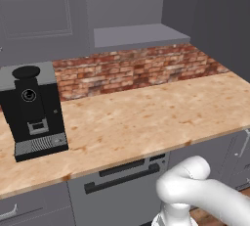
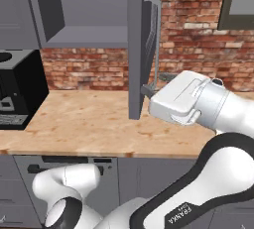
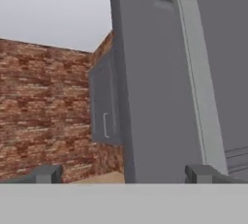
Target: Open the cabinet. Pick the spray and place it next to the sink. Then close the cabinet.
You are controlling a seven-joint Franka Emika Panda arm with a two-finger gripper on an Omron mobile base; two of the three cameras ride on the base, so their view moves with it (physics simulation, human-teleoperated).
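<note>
Gripper [image 3: 124, 173] at the door edge — fingers spread wide, holding nothing.

The cabinet [image 2: 136, 49] door stands swung out, its handle [image 3: 196, 82] beside the right fingertip; the spray I cannot see — better to clear the door, then reach onto the shelf [image 2: 84, 37].

Both base views looked forward and down from behind the arm over the same wooden counter [image 1: 146, 117] and brick wall [image 2: 198, 39], sharing the black coffee machine [image 1: 34, 112], while the hand view sat close against what seemed the cabinet door [image 3: 155, 97].
</note>
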